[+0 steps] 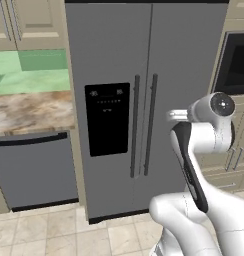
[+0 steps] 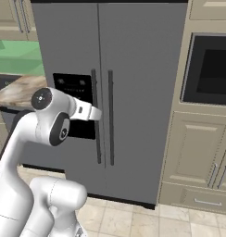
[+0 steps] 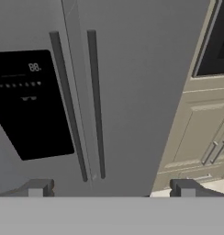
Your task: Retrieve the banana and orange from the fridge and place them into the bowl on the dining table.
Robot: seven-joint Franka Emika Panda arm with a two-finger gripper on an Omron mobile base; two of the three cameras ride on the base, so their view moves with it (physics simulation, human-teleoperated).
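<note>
Fridge stands closed directly ahead, both doors shut. Tool is spread fully open, empty, facing the two dark handles and well short of them.

Risks: the handles sit close together, so an off-centre approach may straddle both or catch the wrong door; a shallow grip could slip off during the pull.

Hidden: banana, orange and shelves lie behind the doors. Tool fingertips are visible near the hand view's bottom.
</note>
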